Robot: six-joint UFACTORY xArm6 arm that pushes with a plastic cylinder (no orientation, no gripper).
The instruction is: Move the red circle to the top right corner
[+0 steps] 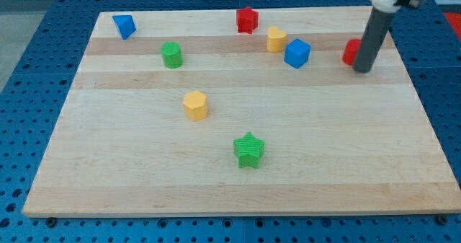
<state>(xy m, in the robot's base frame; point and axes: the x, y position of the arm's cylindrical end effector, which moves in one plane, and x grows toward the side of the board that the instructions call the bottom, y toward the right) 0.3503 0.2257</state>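
The red circle (351, 52) sits near the view's right edge in the upper part of the board, partly hidden behind my rod. My tip (362, 70) rests on the board just right of and slightly below the red circle, touching or nearly touching it. The board's top right corner (385, 12) lies above the red circle.
A blue cube (297, 53) and a yellow block (276, 38) lie left of the red circle. A red star (247, 19) is at top centre, a blue block (124, 26) at top left. A green cylinder (171, 55), a yellow hexagon (195, 104) and a green star (249, 150) lie further left and below.
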